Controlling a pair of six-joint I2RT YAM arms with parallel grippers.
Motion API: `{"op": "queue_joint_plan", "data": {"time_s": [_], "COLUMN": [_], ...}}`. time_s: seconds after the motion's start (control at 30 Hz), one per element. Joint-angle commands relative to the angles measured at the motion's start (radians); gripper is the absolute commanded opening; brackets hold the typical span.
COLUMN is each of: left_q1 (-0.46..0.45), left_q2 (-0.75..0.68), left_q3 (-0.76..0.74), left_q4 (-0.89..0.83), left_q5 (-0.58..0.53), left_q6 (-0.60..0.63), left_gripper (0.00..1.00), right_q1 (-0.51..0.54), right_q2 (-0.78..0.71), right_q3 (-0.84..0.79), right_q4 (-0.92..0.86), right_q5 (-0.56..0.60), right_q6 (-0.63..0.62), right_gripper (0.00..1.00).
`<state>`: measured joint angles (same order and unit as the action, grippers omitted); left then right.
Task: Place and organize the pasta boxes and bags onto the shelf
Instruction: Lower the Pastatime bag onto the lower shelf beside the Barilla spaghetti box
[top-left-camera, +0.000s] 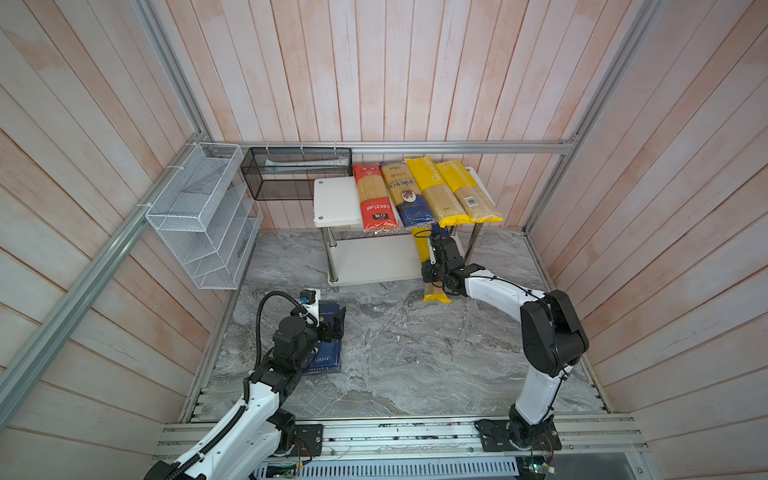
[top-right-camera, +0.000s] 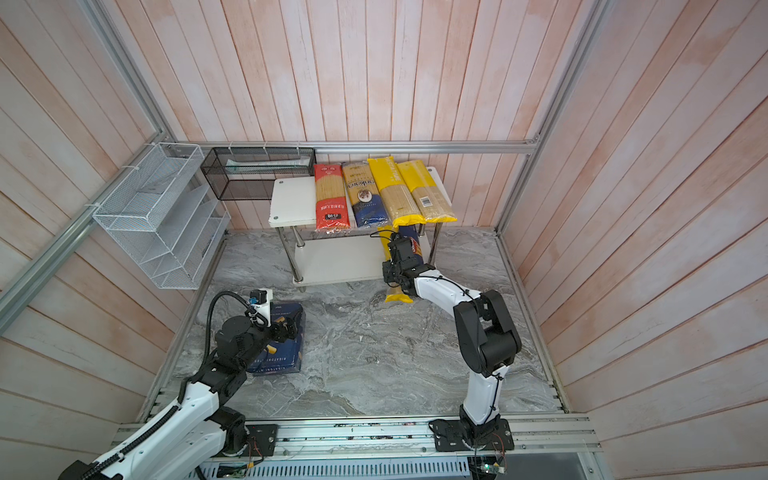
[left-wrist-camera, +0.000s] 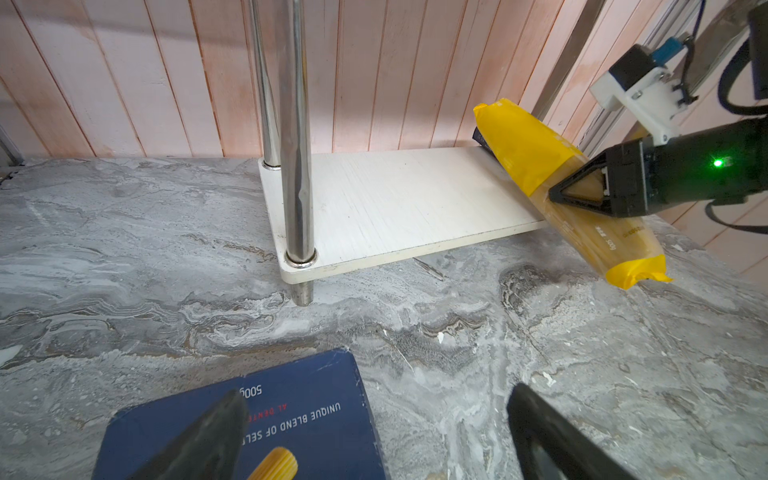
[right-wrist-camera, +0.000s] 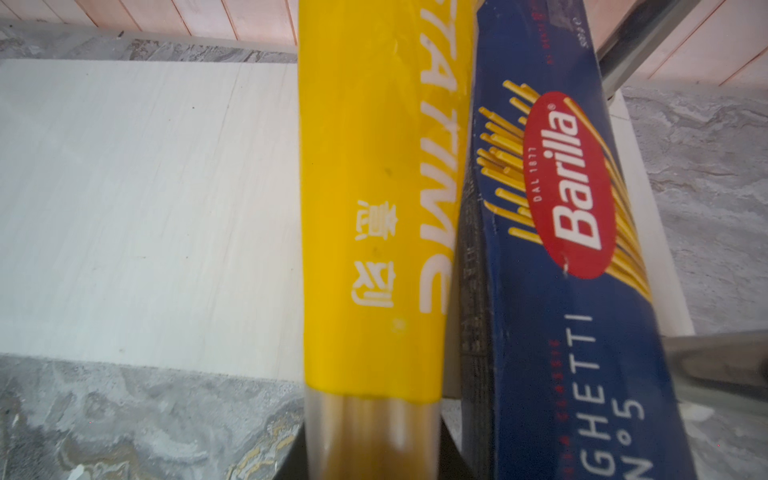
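Observation:
The shelf's top board (top-left-camera: 334, 199) (top-right-camera: 291, 199) carries a red-ended bag (top-left-camera: 372, 199), a beige-and-navy bag (top-left-camera: 405, 195) and two yellow-ended bags (top-left-camera: 436, 195) side by side. My right gripper (top-left-camera: 432, 268) (left-wrist-camera: 559, 195) (right-wrist-camera: 374, 457) is shut on a third yellow-ended bag (left-wrist-camera: 532, 149) (right-wrist-camera: 374, 208). That bag is tilted, its far end over the lower board (left-wrist-camera: 395, 199) beside the long spaghetti box (right-wrist-camera: 561, 291). The wide rigatoni box (top-left-camera: 328, 361) (left-wrist-camera: 299, 415) lies flat on the floor. My left gripper (top-left-camera: 336, 328) (left-wrist-camera: 378, 395) hovers open over its far edge.
A white wire mesh rack (top-left-camera: 199, 216) hangs on the left wall and a black mesh basket (top-left-camera: 297, 174) on the back wall, next to the shelf. Chrome posts (left-wrist-camera: 295, 145) stand at the shelf's corners. Marble floor (top-left-camera: 395, 353) spreads between the arms.

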<state>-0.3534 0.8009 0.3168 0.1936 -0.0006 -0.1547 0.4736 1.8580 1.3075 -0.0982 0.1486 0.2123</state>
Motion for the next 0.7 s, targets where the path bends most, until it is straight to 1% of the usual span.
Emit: {"op": "queue_joint_plan", "data": {"time_s": [0.0,0.37,0.5,0.67], "left_q1": [0.006,0.005,0.005,0.004], "left_q2": [0.003,0.039,0.015,-0.029], "left_q3": [-0.002,0.016,0.004,-0.016], "left_q4": [-0.001,-0.007,-0.005,-0.003], "left_q5": [0.001,-0.001,-0.002,-0.004], "left_q6": [-0.005,-0.004,-0.006,-0.007], "left_gripper": [0.99,1.0,1.0,1.0], "right_q1": [-0.013,-0.023,-0.025,-0.026], "right_q2": [0.011,0.099,0.133,0.146], "right_q3": [0.09,0.184,0.217,0.222], "right_q4": [0.127,0.136,0.125,0.138], "right_q5": [-0.009,-0.027,-0.053,-0.047], "right_q6": [-0.008,-0.007,0.007,0.02], "right_gripper": [0.07,0.1,0.11,0.11]}}
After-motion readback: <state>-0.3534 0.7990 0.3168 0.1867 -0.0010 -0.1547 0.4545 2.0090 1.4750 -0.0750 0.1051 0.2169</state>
